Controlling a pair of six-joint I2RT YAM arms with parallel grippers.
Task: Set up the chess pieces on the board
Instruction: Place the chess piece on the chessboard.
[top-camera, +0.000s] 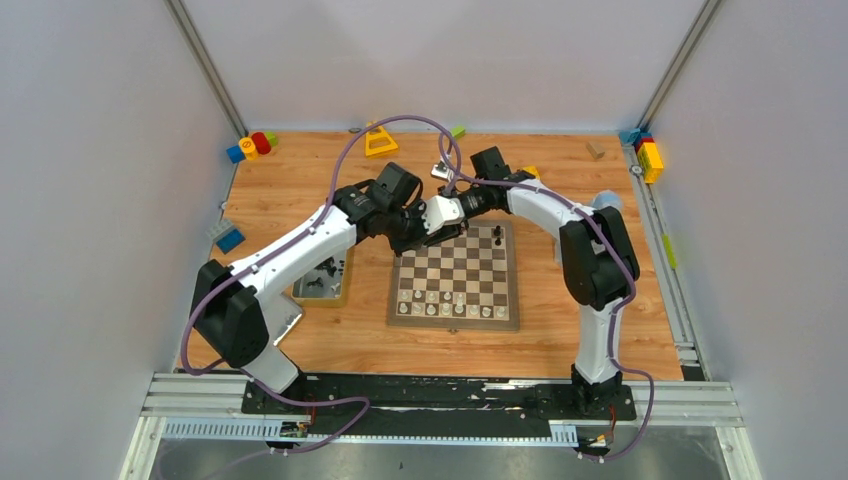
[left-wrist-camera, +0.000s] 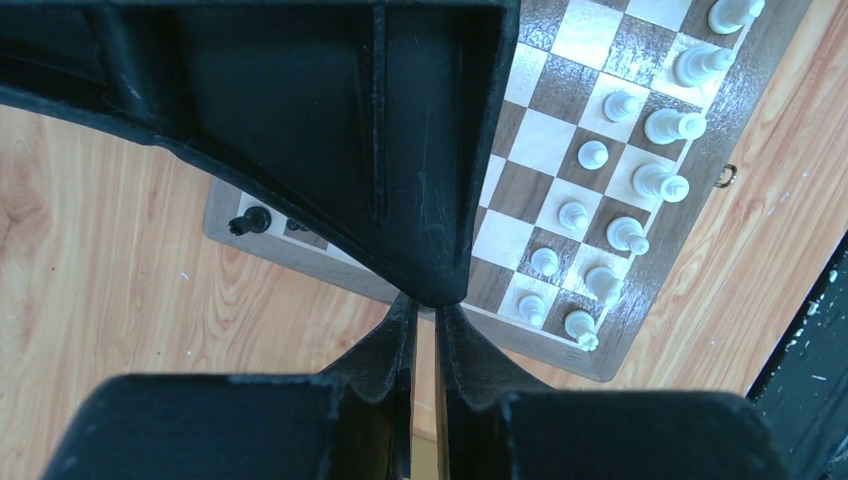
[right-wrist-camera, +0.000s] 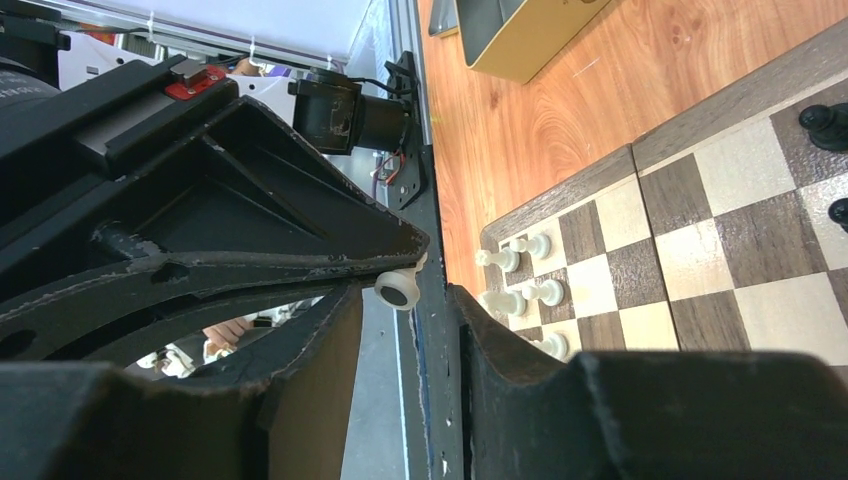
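Your left gripper (left-wrist-camera: 425, 308) closed to slit, tips hidden behind right gripper (right-wrist-camera: 405, 310). Right jaws apart, white piece (right-wrist-camera: 398, 289) between; you cannot tell what holds it. On table (top-camera: 290, 180), board (top-camera: 455, 265) central: white pieces (left-wrist-camera: 660, 184) in two near rows, few black pieces (right-wrist-camera: 825, 125) at far side.

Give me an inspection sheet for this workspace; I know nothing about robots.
Surface: wooden table, flat.
Job's things: board central; white pieces line its near rows; few black pieces on its far side, more in the open tin.
Clutter: toy blocks along the far edge.
End effectors: left end effector shut on a held white piece; right end effector open around it.
Cables: purple cables arch over both arms.
Surroundings: grey walls, metal rails.
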